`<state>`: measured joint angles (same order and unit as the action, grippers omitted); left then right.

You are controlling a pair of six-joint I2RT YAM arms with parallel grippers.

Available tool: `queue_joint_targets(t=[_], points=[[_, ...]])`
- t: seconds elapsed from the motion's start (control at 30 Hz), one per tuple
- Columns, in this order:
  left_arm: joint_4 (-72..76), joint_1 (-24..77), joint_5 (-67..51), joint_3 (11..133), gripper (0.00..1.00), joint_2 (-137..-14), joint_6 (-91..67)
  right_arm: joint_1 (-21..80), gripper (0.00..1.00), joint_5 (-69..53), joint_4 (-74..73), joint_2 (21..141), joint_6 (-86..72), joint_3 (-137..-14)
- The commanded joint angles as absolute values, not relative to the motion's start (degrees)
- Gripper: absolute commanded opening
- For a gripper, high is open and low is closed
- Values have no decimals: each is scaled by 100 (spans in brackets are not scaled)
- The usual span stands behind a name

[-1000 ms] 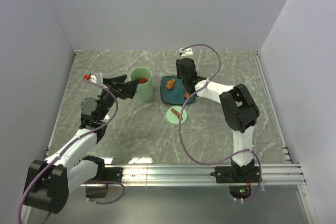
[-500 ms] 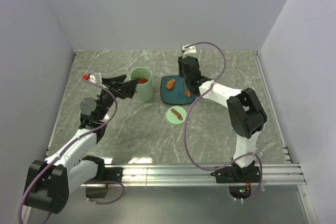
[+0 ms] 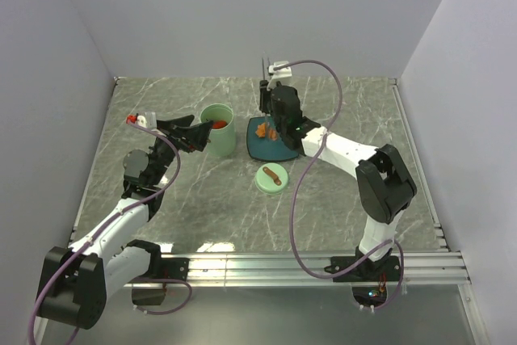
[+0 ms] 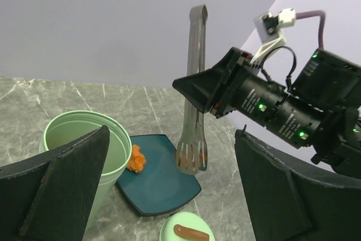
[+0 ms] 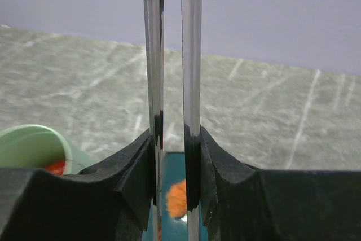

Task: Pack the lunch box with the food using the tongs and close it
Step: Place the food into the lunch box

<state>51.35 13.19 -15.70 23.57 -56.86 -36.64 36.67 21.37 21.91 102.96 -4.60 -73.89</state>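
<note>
My right gripper [image 3: 272, 115] [image 5: 172, 167] is shut on the tongs [image 4: 195, 77], squeezing both thin arms [image 5: 192, 55] and holding them upright over the dark teal plate [image 3: 279, 149]. Something red-orange shows through the slotted tips [image 4: 192, 157], which hang just above the plate [image 4: 161, 187]. A brownish-orange fried chunk [image 4: 135, 158] [image 5: 177, 198] lies on the plate's left side. The mint-green lunch box [image 3: 218, 129] [image 4: 84, 142] stands open left of the plate, with red food [image 5: 56, 166] inside. My left gripper [image 3: 192, 136] [image 4: 169, 193] is open beside the lunch box's left wall.
The round green lid [image 3: 271, 178] [image 4: 186, 232] with its brown strip handle lies flat on the marble table [image 3: 339, 199], in front of the plate. The right arm's purple cable [image 3: 319, 70] loops over the back of the table. Grey walls close in the left, right and far sides.
The right gripper has risen and shifted left from the plate's right corner, bringing the tongs upright above the plate. The left arm has stayed still.
</note>
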Motion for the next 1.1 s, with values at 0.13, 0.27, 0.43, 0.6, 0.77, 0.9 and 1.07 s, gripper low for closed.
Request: queue_joint_targets(t=[0.13, 0.27, 0.43, 0.6, 0.77, 0.9, 1.07], points=[[5238, 1266, -1564, 2355, 100, -5581, -3604, 4025, 39, 2066, 2839, 10072, -501, -8182], [5238, 1257, -1556, 2347, 99, -5555, -3604, 4166, 39, 1969, 3049, 10248, -606, -8534], [5230, 1248, -1538, 2338, 99, -5563, -3603, 4254, 39, 1715, 3313, 10581, -791, -8885], [5256, 1222, -1555, 2347, 99, -5599, -3603, 4342, 39, 1477, 3323, 11072, -896, -9456], [5256, 1187, -1547, 2320, 100, -5563, -3604, 4421, 40, 1415, 3112, 11495, -896, -10080], [5273, 1169, -1582, 2320, 99, -5572, -3604, 4438, 45, 1354, 2971, 11724, -897, -10336], [5300, 1151, -1617, 2312, 99, -5564, -3604, 4465, 52, 1345, 2935, 11830, -853, -10494]])
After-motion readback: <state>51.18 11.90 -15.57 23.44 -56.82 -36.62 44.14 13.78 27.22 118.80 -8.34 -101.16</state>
